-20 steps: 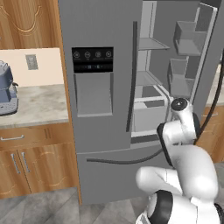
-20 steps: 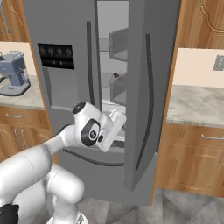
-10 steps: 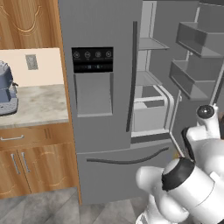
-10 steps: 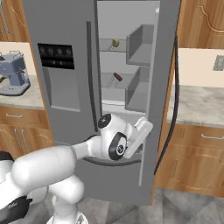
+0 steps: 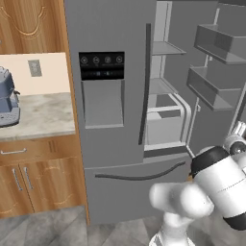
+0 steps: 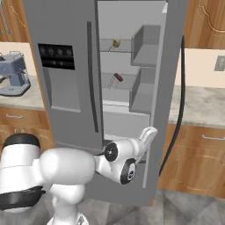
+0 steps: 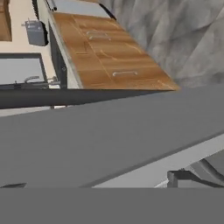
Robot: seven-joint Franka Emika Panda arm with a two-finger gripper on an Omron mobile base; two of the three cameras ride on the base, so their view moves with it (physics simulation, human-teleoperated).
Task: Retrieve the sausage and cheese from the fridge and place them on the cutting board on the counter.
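Fridge [image 6: 66, 26] door now stands swung wide beside my released claw [image 6: 148, 134], baring cheese [image 6: 116, 42] above me to fetch.

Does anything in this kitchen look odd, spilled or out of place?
Nothing spilled or broken. The fridge just has its right door swung wide open, with the cheese and a dark sausage sitting on its shelves.
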